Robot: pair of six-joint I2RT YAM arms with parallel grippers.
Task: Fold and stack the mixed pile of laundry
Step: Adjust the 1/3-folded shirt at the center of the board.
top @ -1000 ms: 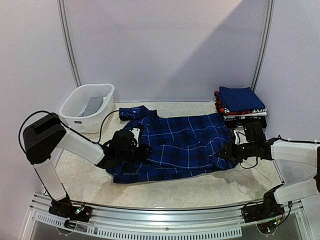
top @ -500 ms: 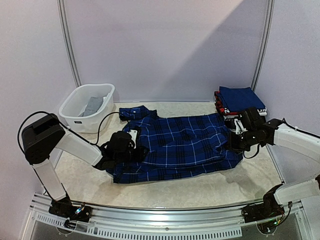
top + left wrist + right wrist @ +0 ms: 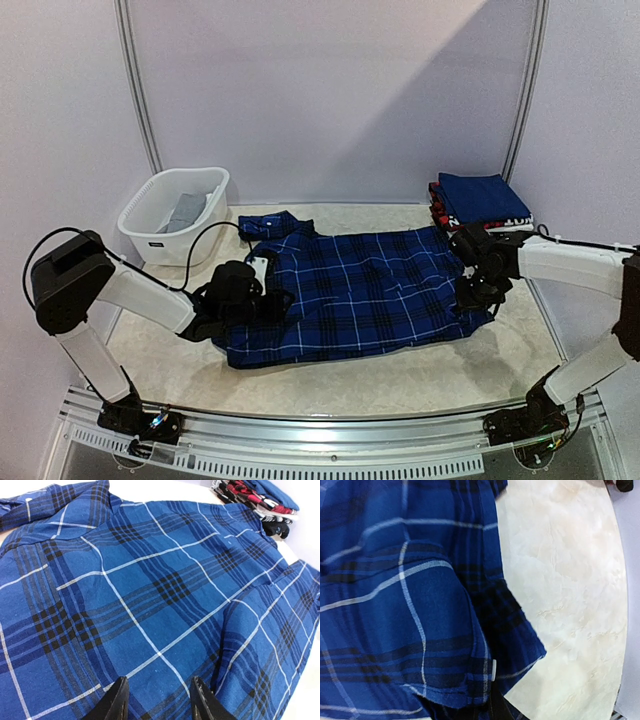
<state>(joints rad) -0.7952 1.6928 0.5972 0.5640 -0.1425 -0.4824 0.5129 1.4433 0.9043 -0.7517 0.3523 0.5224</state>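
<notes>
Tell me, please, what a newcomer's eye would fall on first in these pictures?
The dark blue plaid shirt spread flat across the middle of the table dominates, with the left gripper at its left edge, fingers apart, and the right gripper at its right edge. Next come the stack of folded garments in the far right corner and the white basket at far left, a grey garment inside.

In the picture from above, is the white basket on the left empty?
No, a grey garment lies inside the white basket.
</notes>
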